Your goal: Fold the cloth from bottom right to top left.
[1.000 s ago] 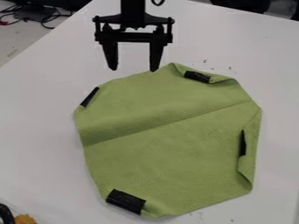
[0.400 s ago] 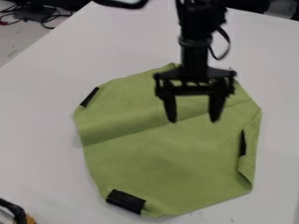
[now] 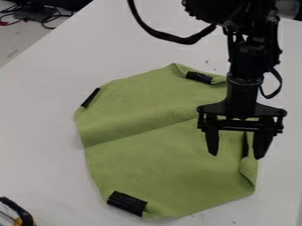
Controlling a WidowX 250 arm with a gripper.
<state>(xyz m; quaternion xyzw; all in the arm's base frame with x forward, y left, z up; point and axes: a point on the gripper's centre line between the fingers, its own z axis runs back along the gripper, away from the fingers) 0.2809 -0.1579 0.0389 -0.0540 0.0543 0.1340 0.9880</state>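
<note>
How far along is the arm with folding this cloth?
The fold itself doesn't look started: the cloth lies spread out, with only small edge flaps turned in. Nothing is in hand; the gripper is open over the cloth's right side. Left to do: grasp the bottom right, bring it to the top left and release.

The cloth (image 3: 153, 163) lies on the worktop (image 3: 41, 128), in from its far-left edge. Four strips sit around the cloth's border: the far strip (image 3: 199, 77) near its far corner, the left strip (image 3: 91, 98) along its left edge, the near strip (image 3: 126, 203) at its near-left corner, and the right strip (image 3: 245, 145) by its right edge. The gripper (image 3: 236, 156) is over the cloth's right part. Beyond the worktop's far-left edge, cables (image 3: 50, 17) lie on the floor (image 3: 13, 37).
</note>
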